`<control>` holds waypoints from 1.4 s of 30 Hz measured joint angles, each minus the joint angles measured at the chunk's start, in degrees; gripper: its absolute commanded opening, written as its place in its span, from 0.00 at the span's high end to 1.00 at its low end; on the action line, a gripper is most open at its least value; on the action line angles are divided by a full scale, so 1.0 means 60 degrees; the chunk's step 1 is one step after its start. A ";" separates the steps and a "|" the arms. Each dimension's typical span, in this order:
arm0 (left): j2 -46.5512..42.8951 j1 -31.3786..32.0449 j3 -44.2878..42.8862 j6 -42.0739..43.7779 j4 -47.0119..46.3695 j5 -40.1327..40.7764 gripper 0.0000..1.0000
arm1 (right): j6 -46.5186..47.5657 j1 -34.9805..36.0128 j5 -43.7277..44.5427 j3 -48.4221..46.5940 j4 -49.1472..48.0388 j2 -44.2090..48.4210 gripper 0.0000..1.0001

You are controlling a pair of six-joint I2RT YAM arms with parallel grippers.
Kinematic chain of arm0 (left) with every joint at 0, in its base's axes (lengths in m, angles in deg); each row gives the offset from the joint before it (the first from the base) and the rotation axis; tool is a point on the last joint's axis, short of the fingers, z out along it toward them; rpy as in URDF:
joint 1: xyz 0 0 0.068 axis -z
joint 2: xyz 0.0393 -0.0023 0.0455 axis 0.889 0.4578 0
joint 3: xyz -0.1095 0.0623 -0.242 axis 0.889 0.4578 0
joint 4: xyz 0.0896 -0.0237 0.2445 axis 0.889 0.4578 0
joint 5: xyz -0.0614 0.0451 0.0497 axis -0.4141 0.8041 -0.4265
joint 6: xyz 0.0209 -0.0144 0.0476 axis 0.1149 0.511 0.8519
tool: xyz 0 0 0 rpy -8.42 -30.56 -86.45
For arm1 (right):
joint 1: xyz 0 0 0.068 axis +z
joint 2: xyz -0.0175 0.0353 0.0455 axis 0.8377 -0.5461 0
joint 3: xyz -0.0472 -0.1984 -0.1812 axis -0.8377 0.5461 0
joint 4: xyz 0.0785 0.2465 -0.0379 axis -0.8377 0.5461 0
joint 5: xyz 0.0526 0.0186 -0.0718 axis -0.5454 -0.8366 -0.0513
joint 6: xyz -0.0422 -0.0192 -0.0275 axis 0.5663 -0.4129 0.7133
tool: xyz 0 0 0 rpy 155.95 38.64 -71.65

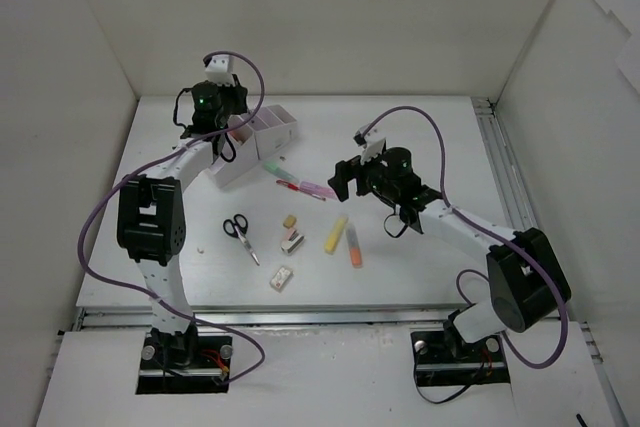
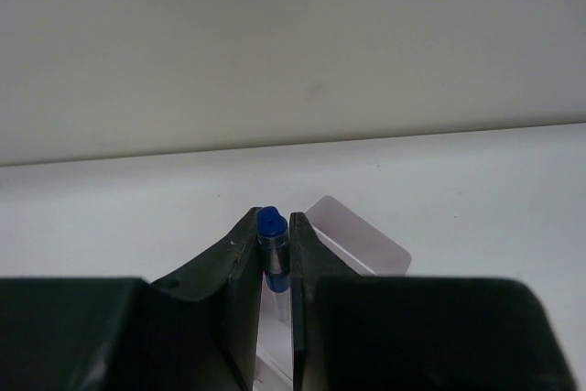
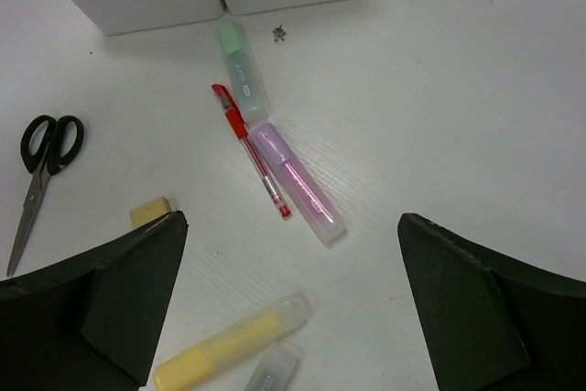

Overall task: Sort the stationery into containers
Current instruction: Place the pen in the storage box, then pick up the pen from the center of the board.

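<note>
Pen held at the sorting stage. We see the left gripper [image 2: 273,228] clenched on a blue-capped pen [image 2: 269,222], whose cap shows at the fingertips, over the pale lilac organizer [image 2: 359,241]. The right gripper [image 3: 291,226] hovers with its jaws spread wide, grasping nothing. Below it on the table, a lilac highlighter [image 3: 298,185] and a red pen [image 3: 252,148] lie side by side between its fingers. A yellow highlighter [image 3: 229,341] lies nearer the camera, and the scissors [image 3: 41,171] lie off to its left.
</note>
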 measured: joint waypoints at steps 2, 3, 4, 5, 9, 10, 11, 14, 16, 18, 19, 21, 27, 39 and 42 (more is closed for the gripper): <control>0.0106 0.0000 0.0025 0.0055 0.0007 0.0237 1.00 | 0.0036 -0.0025 0.0000 -0.0004 0.0146 -0.0007 0.02; 0.0109 0.0000 0.0073 0.0062 -0.0022 0.0313 1.00 | 0.0062 -0.0044 0.0000 -0.0004 0.0215 -0.0018 0.02; 0.0095 0.0000 0.0106 0.0062 -0.0040 0.0379 0.93 | 0.0098 -0.0055 0.0000 -0.0004 0.0277 -0.0044 0.02; 0.0095 0.0000 0.0135 0.0066 -0.0117 0.0459 0.86 | 0.0135 -0.0062 0.0000 -0.0018 0.0331 -0.0087 0.02; 0.0091 -0.0004 0.0160 0.0091 -0.0131 0.0590 0.61 | 0.0441 -0.0062 -0.0047 -0.0317 0.0747 -0.0470 0.02; 0.0091 -0.0007 0.0160 0.0087 -0.0091 0.0601 0.50 | 0.0528 -0.0062 -0.0051 -0.0463 0.0878 -0.0616 0.02; 0.0091 -0.0007 0.0160 0.0087 -0.0055 0.0605 0.47 | 0.0641 -0.0062 -0.0051 -0.0656 0.1027 -0.0780 0.02; 0.0044 -0.0007 0.0219 0.0051 0.0106 0.0645 0.29 | 0.0958 -0.0058 -0.0040 -0.1217 0.1483 -0.1231 0.02; -0.0120 -0.0007 0.0404 0.0036 0.0222 0.0703 0.23 | 0.1239 0.0004 -0.0025 -0.1504 0.1716 -0.1435 0.02; -0.0372 -0.0007 0.0627 0.0029 0.0339 0.0736 0.10 | 0.1548 0.0095 0.0055 -0.1821 0.2098 -0.1596 0.02; -0.0528 -0.0007 0.0707 0.0033 0.0393 0.0743 0.04 | 0.1712 0.0182 0.0106 -0.1996 0.2302 -0.1679 0.02; -0.0885 -0.0007 0.0794 0.0015 0.0608 0.0747 0.00 | 0.1956 0.0437 0.0160 -0.2361 0.2641 -0.1872 0.02; -0.2641 -0.0007 0.1249 -0.0109 0.1144 0.0754 0.01 | 0.1960 0.1126 0.0164 -0.2707 0.3122 -0.2466 0.02; -0.7686 -0.0007 0.5198 -0.0933 0.2834 0.1224 0.01 | 0.1133 0.1202 0.0135 -0.2940 0.3858 -0.3727 0.02; -0.8437 -0.0007 0.6014 -0.1137 0.3435 0.1475 0.00 | 0.0954 0.1198 0.0127 -0.3177 0.3927 -0.4080 0.02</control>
